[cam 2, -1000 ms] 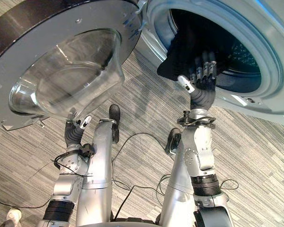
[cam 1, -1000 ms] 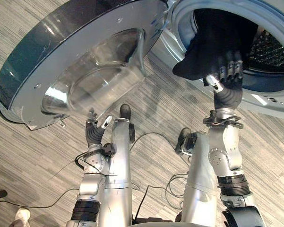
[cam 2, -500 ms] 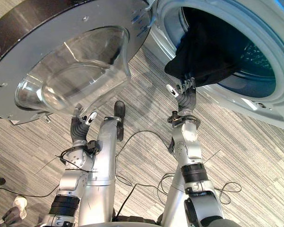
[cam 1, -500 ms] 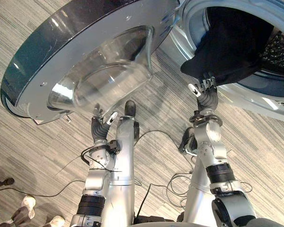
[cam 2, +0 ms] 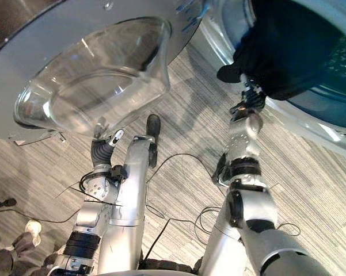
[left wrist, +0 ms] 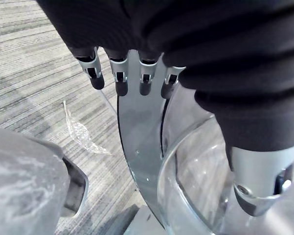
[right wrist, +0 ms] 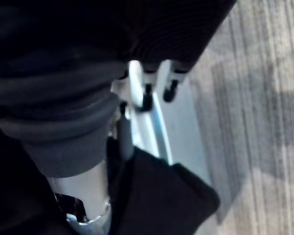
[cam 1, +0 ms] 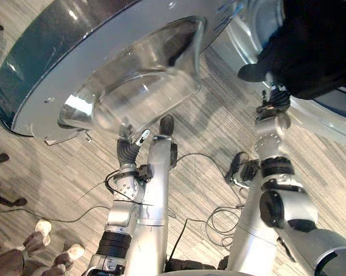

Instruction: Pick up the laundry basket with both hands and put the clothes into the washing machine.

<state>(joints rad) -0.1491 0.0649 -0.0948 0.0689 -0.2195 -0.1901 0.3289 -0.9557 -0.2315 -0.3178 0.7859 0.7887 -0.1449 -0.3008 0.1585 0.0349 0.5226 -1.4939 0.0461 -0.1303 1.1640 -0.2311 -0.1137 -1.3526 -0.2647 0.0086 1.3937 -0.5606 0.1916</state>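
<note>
A black garment (cam 1: 316,52) hangs out over the lower rim of the washing machine's drum opening (cam 2: 311,123). My right hand (cam 1: 272,94) is just under the cloth's hanging edge. In the right wrist view its fingers (right wrist: 147,95) reach straight to the machine's pale rim, with a fold of the black garment (right wrist: 161,196) lying beside the thumb. The round door (cam 1: 52,86) with its glass bowl (cam 1: 138,80) stands swung wide. My left hand (cam 1: 128,150) is below that bowl, its straight fingers (left wrist: 118,81) against the door's grey ring.
People's shoes (cam 1: 43,227) stand on the striped grey carpet at the lower left. A scrap of clear plastic (left wrist: 80,132) lies on the floor near the door. The open door overhangs the left half of the space before me.
My right hand has come down out of the drum mouth to the rim below the cloth, leaving the garment hanging there. The camera has shifted. The left hand stays under the door.
</note>
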